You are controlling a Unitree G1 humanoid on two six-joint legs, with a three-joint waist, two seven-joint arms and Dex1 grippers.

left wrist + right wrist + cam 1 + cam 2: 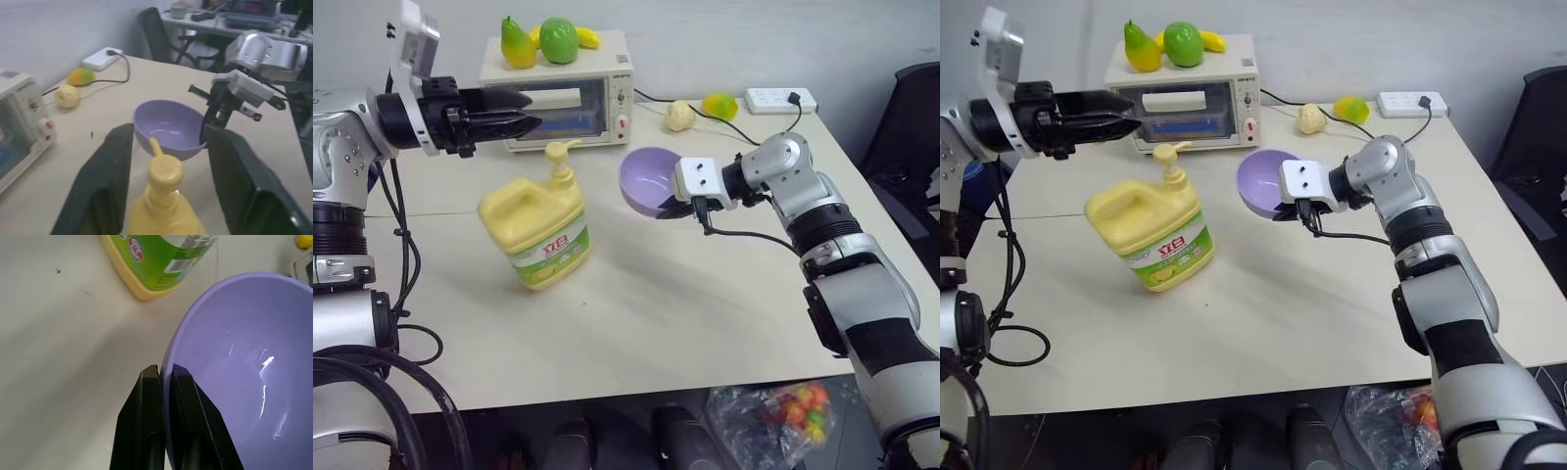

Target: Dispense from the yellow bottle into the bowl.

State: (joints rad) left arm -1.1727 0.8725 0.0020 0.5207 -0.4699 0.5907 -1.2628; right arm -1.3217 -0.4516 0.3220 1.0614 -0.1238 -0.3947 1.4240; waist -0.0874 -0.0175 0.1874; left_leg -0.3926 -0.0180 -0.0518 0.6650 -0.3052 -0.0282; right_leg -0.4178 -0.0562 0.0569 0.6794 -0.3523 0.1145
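Observation:
The yellow bottle [536,230] stands on the table, left of centre, its pump nozzle [560,157] pointing right. My left gripper [533,110] hovers level just above and behind the pump; in the left wrist view its fingers [112,166] stand apart with the pump head [165,171] below them, so it is open. The lavender bowl [646,176] is lifted and tilted toward the bottle, just right of the nozzle. My right gripper [164,372] is shut on the bowl's rim [168,357], one finger inside and one outside.
A white toaster oven [563,98] with toy fruits [558,39] on top stands at the back behind the bottle. Two more toy fruits [680,116] and a power strip [781,98] with cables lie at the back right. A black chair [911,117] stands beyond the table's right edge.

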